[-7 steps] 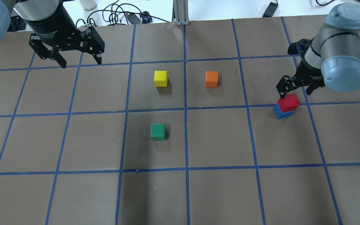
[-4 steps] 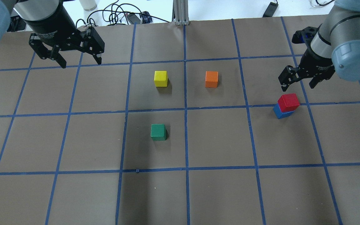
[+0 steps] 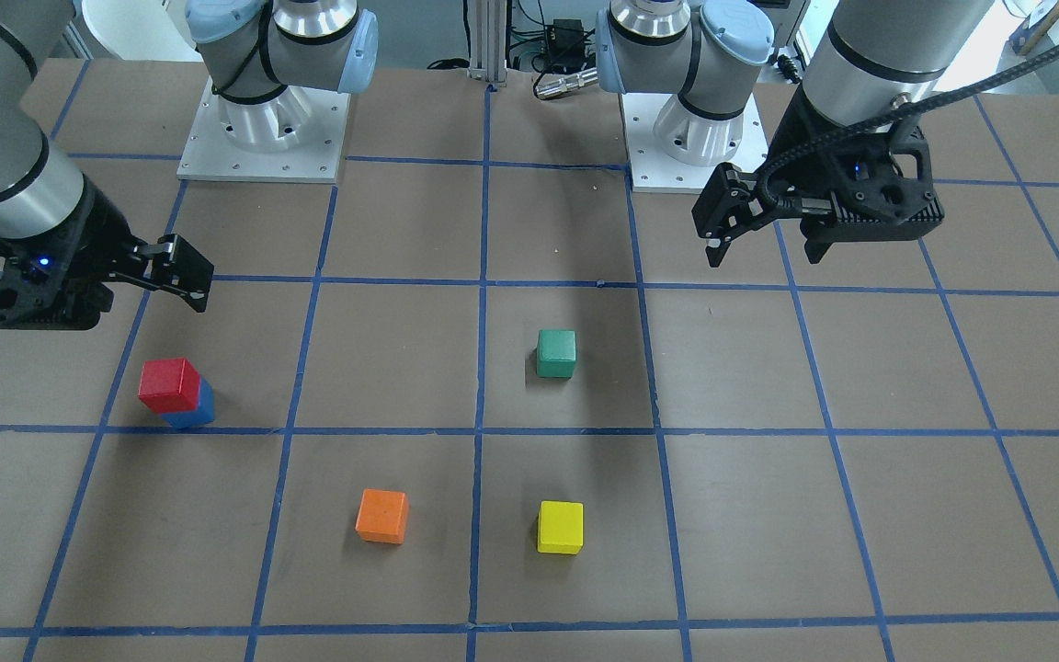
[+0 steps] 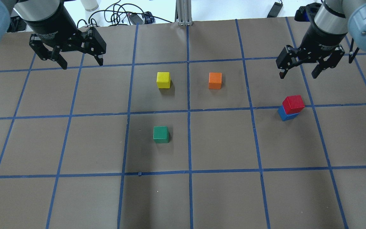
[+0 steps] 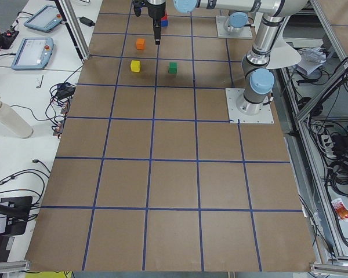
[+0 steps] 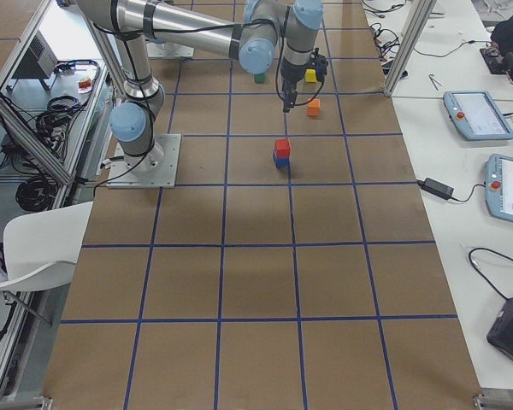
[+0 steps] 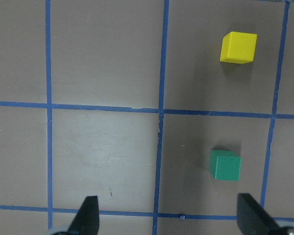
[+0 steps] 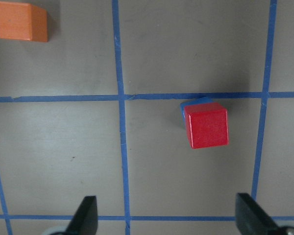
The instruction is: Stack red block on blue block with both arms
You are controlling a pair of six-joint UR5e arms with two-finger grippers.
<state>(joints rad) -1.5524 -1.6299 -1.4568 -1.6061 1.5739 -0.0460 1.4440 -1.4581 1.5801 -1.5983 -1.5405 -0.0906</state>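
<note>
The red block [image 4: 293, 103] sits on top of the blue block [image 4: 285, 114] at the right of the table, a little askew; the pair shows in the front view [image 3: 168, 384] and the right wrist view [image 8: 207, 125] too. My right gripper [image 4: 300, 74] is open and empty, raised above and beyond the stack, apart from it. My left gripper [image 4: 82, 65] is open and empty at the far left, well away from every block. In the right wrist view only a sliver of the blue block [image 8: 192, 104] shows under the red one.
A yellow cube [image 4: 163, 79] and an orange cube [image 4: 215, 80] sit in the middle far row, a green cube [image 4: 160, 134] nearer. Blue tape lines grid the brown table [image 4: 221, 197]. Cables lie past the far edge [image 4: 119, 14].
My right gripper has lifted off the red block and drawn back, up and away from the stack. The red block stays on the blue block. The left arm has not moved.
</note>
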